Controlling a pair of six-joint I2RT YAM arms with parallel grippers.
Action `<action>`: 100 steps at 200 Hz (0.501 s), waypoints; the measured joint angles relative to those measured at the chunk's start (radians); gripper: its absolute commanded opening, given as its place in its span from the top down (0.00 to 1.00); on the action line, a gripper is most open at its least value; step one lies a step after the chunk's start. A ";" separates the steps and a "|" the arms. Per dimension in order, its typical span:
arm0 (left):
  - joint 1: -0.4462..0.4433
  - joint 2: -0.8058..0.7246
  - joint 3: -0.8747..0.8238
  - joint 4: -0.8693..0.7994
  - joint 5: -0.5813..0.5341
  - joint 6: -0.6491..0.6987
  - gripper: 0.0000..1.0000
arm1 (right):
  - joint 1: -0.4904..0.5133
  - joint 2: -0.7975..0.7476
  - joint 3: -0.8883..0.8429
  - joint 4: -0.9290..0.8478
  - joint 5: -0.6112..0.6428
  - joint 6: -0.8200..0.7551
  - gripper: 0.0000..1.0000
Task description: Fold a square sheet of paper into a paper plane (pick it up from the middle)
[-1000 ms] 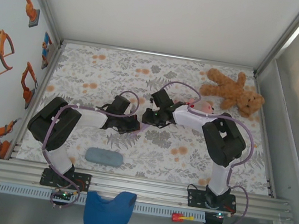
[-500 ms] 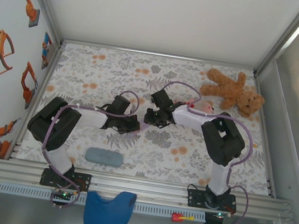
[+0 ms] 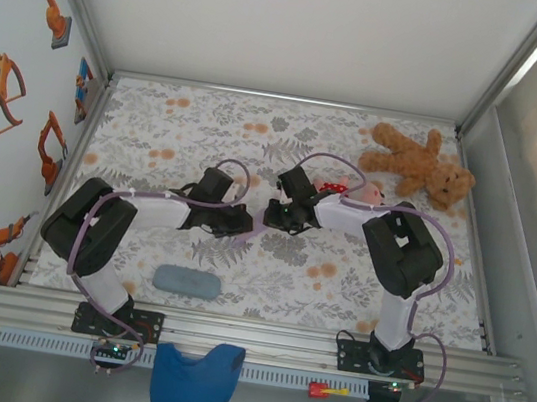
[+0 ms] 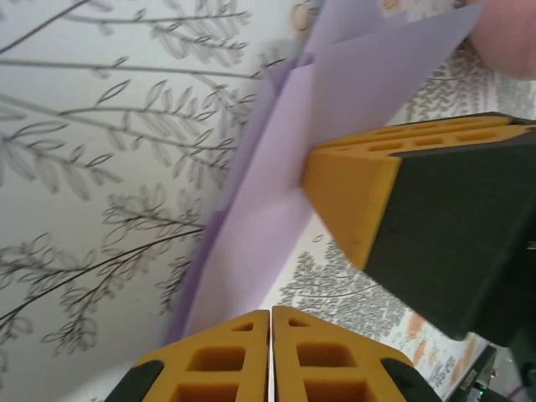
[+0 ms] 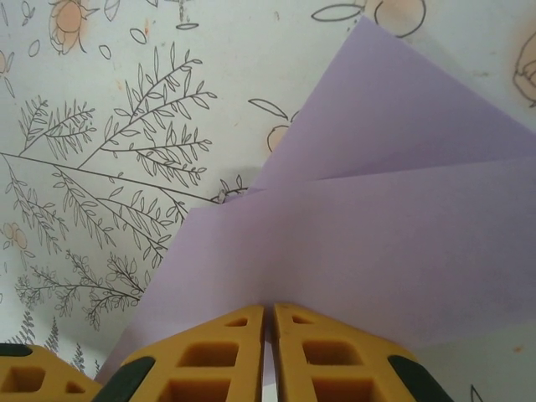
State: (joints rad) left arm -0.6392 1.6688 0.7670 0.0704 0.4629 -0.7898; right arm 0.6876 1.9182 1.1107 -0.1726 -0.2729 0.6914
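A blue cloth (image 3: 189, 379) hangs over the near rail, left of centre, with a small red object (image 3: 323, 390) on the rail to its right. On the flower-printed table (image 3: 157, 134), a grey-blue oblong pad (image 3: 186, 281) lies near the left arm's base.

In the middle of the table the two arms point tip to tip over the lavender paper (image 5: 377, 226), which lies flat, folded into overlapping flaps. The left gripper (image 4: 270, 316) is clenched, its fingers pressed together just at the paper's narrow end. The right gripper (image 5: 268, 308) is closed to a hairline slit, tips set on the paper. Whether they pinch an edge I cannot tell.

A brown teddy bear (image 3: 420, 165) lies at the far right corner, well apart
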 measured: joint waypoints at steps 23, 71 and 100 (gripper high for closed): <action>-0.006 0.026 0.062 -0.031 0.017 0.025 0.92 | -0.002 0.001 -0.001 0.006 -0.001 -0.001 0.89; -0.021 0.102 0.124 -0.105 0.024 0.070 0.94 | -0.008 0.010 0.007 -0.003 -0.014 -0.007 0.89; -0.021 0.114 0.123 -0.148 0.024 0.088 0.95 | -0.011 0.029 0.036 -0.024 -0.020 -0.011 0.89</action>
State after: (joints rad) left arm -0.6605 1.7828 0.8902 -0.0772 0.4873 -0.7017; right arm 0.6769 1.9472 1.1465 -0.1963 -0.2932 0.6807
